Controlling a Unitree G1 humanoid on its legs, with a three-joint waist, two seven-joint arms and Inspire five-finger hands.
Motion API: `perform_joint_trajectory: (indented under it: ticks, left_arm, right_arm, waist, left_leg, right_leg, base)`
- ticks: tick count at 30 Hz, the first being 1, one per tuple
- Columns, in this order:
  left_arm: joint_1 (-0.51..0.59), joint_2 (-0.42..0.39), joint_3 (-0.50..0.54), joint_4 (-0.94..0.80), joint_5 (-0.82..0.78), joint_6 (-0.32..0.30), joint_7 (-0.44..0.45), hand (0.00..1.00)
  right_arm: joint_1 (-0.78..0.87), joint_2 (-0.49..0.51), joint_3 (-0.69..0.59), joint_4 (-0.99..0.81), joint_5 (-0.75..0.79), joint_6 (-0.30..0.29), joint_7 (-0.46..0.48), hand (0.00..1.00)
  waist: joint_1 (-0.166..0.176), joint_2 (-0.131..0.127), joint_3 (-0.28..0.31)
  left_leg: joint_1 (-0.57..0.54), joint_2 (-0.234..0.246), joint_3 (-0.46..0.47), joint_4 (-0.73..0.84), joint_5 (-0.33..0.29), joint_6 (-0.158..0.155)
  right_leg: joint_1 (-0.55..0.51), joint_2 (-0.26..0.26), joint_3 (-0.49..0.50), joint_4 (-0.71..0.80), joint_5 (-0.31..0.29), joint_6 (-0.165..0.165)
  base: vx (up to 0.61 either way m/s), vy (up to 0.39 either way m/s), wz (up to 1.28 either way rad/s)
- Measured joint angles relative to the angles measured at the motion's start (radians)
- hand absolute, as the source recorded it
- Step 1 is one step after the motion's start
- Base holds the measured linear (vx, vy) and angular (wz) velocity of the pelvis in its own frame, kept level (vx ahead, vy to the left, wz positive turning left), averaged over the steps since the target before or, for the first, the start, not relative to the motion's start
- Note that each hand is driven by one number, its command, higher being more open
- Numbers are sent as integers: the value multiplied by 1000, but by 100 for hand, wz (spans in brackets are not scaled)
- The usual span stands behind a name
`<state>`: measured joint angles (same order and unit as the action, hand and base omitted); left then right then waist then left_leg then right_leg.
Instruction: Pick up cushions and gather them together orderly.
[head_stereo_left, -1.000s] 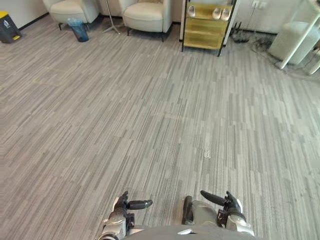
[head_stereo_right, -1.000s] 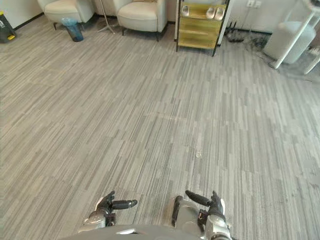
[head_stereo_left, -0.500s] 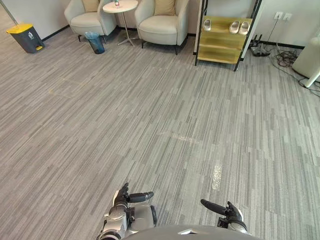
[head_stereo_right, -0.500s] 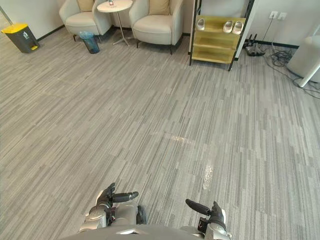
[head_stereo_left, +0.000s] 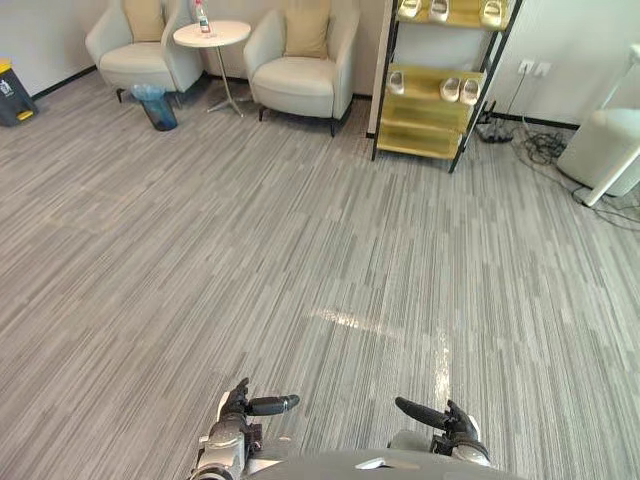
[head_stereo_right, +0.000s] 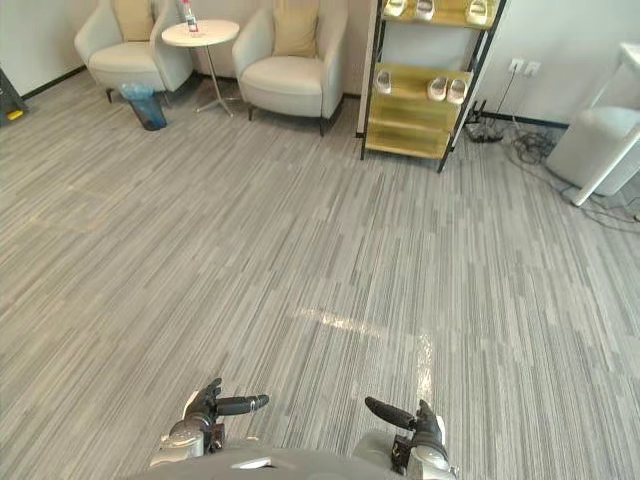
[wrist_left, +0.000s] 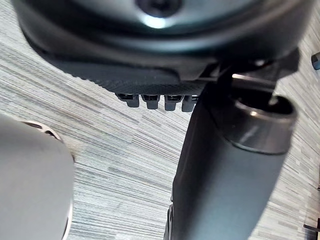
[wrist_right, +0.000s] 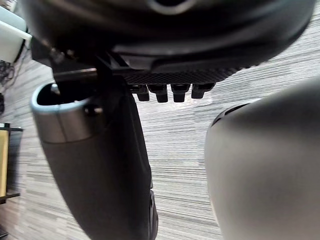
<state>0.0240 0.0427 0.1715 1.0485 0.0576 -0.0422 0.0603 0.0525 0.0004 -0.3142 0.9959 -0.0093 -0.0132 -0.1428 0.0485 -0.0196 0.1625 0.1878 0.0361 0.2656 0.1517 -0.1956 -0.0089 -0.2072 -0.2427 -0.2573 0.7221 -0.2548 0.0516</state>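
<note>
My left hand (head_stereo_left: 236, 408) and right hand (head_stereo_left: 455, 425) hang with fingers relaxed, holding nothing, well apart from the two cushions, the left cushion (head_stereo_left: 145, 17) and right cushion (head_stereo_left: 305, 32), each propped at the back edge of one of two armchairs (head_stereo_left: 298, 88), probably soft, light, best gripped along one side.
</note>
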Motion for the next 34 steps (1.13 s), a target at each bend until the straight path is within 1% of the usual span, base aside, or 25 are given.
perform_joint_trajectory:
  ticks: [1,2,3,5,6,7,8,9,10,11,12,13,14,15,16,18,19,20,22,23,24,25,28,31,34]
  left_arm:
    - [1,2,-3,9,-7,0,0,100]
    - [-5,9,-10,30,-9,0,1,100]
    - [-13,-5,-11,39,-10,0,2,100]
    - [-12,-25,-21,44,-5,-1,-4,100]
    - [-12,-30,-21,51,-4,-1,-4,100]
    - [-13,-31,-21,56,-4,0,-4,100]
    - [-12,-37,-19,56,-4,1,-5,100]
    - [-12,-33,-18,48,-3,0,-6,100]
    - [-9,-32,0,34,6,-1,-6,100]
    - [-8,-31,10,19,11,-1,-5,100]
    - [-8,-31,11,17,11,-1,-5,100]
    - [-2,-43,9,-13,17,-2,-6,100]
    - [-2,-42,7,-16,18,-3,-7,100]
    - [-3,-40,2,-19,19,-4,-7,100]
    - [-3,-39,2,-23,20,-6,-7,100]
    - [-4,-39,1,-22,22,-5,-6,100]
    - [-3,-43,0,-20,23,-4,-6,100]
    - [-2,-44,1,-14,22,-3,-5,100]
    - [-7,-25,-1,-6,23,-2,-4,100]
    - [-9,-11,-1,-8,22,-2,-2,100]
    - [-9,-7,-1,-8,23,-2,-2,100]
    - [-5,-6,-1,-4,24,-1,-1,100]
    - [0,-11,-2,-1,25,-1,-2,100]
    - [5,-15,-10,8,30,-1,-4,100]
    - [6,-14,-12,19,30,-1,-5,100]
  right_arm:
    - [-5,0,0,2,0,-1,2,100]
    - [-10,-9,-5,15,2,0,3,100]
    - [-23,-25,-19,45,-6,-1,2,100]
    - [-27,-49,-33,62,-8,-3,1,100]
    - [-30,-54,-56,70,-8,0,0,100]
    - [-30,-55,-71,73,-5,3,0,100]
    - [-24,-55,-89,79,-6,6,-1,100]
    - [-16,-54,-88,78,-6,7,-2,100]
    - [0,-55,-82,68,-5,7,-5,100]
    - [16,-61,-60,48,-5,7,-12,100]
    - [18,-62,-57,46,-5,7,-13,100]
    - [23,-59,-48,41,-5,7,-14,100]
    - [23,-54,-48,41,0,8,-14,100]
    - [22,-47,-48,40,12,8,-14,100]
    - [20,-41,-48,41,14,11,-15,100]
    - [19,-35,-48,38,15,12,-15,100]
    - [20,-34,-48,33,16,11,-15,100]
    - [22,-38,-51,32,15,13,-15,100]
    - [23,-15,-49,28,14,13,-17,100]
    - [24,10,-45,28,11,14,-15,100]
    - [25,13,-41,27,9,17,-12,100]
    - [26,15,-39,26,6,17,-12,100]
    - [34,14,-49,24,2,17,-13,100]
    - [36,14,-81,22,3,17,-14,100]
    - [40,9,-105,31,3,17,-15,100]
  waist:
    - [-1,2,0]
    - [-8,6,-4]
    - [-1,36,-7]
    - [-4,65,-13]
    - [-9,75,-19]
    - [-13,79,-17]
    - [-20,80,-13]
    - [-20,74,-8]
    - [-23,72,-7]
    - [-18,74,-5]
    - [-18,75,-5]
    - [-7,78,-4]
    - [-4,75,-5]
    - [-4,72,-4]
    - [-2,68,-5]
    - [-1,65,-3]
    - [-1,71,-7]
    - [0,79,-12]
    - [-2,49,-15]
    - [2,23,-17]
    - [3,16,-20]
    - [3,13,-24]
    - [3,18,-31]
    - [0,28,-37]
    - [1,30,-46]
  left_leg:
    - [16,20,-4,-9,-10,-22]
    - [32,33,-27,-8,-22,-45]
    - [27,61,-55,-8,-13,-38]
    - [27,78,-90,-9,3,-42]
    - [28,86,-99,-2,15,-52]
    - [28,93,-113,18,16,-54]
    - [5,113,-142,125,18,-59]
    - [-23,122,-152,224,24,-72]
    - [-91,145,-166,398,47,-108]
    - [-181,182,-168,589,66,-115]
    - [-189,186,-167,607,66,-115]
    - [-281,206,-144,733,15,-96]
    - [-298,203,-128,716,-1,-95]
    - [-316,194,-112,657,-18,-87]
    - [-319,172,-112,541,-24,-81]
    - [-308,136,-123,352,-7,-72]
    - [-293,101,-159,190,85,-67]
    - [-281,95,-182,143,136,-79]
    - [-264,70,-183,118,143,-70]
    - [-257,55,-173,111,141,-68]
    - [-249,47,-169,104,140,-66]
    - [-228,36,-160,77,141,-63]
    - [-186,27,-134,11,159,-50]
    - [-147,25,-118,-64,194,-56]
    - [-126,30,-118,-109,216,-62]
  right_leg:
    - [-19,43,10,-176,30,4]
    - [-1,87,19,-264,134,-32]
    - [16,123,17,-286,141,-49]
    - [17,146,16,-288,117,-67]
    - [25,155,14,-292,103,-70]
    - [44,161,8,-303,95,-72]
    - [111,174,-12,-347,84,-76]
    - [147,176,-22,-373,77,-78]
    - [197,184,-37,-405,71,-79]
    - [239,199,-47,-435,65,-86]
    - [243,201,-47,-437,65,-86]
    - [297,208,-46,-471,62,-88]
    - [311,205,-42,-483,63,-86]
    - [328,203,-35,-500,65,-81]
    - [337,195,-25,-508,66,-75]
    - [350,185,-6,-510,64,-61]
    - [351,183,6,-505,54,-41]
    - [351,192,17,-505,42,-22]
    - [358,170,26,-508,39,-15]
    - [361,153,42,-516,35,-10]
    - [365,146,50,-521,35,-9]
    - [371,137,65,-528,34,-8]
    - [371,130,97,-538,34,3]
    - [367,137,116,-543,38,8]
    - [364,149,123,-547,39,6]
  base:
    - [453,-276,11]
    - [472,-320,-5]
    - [393,-279,-11]
    - [320,-269,-23]
    - [355,-284,-8]
    - [401,-313,18]
    - [238,-187,33]
    - [251,-221,46]
    - [207,-193,39]
    - [227,-181,28]
    - [174,-102,3]
    - [165,-42,-15]
    - [174,1,-24]
    - [185,21,-27]
    - [210,69,-30]
    - [213,111,-28]
    - [286,213,-23]
    - [270,205,-10]
    - [175,119,3]
    - [137,98,-2]
    - [129,109,-12]
    - [88,90,-19]
    - [30,38,-25]
    - [-20,-17,-20]
    - [-7,-36,-6]
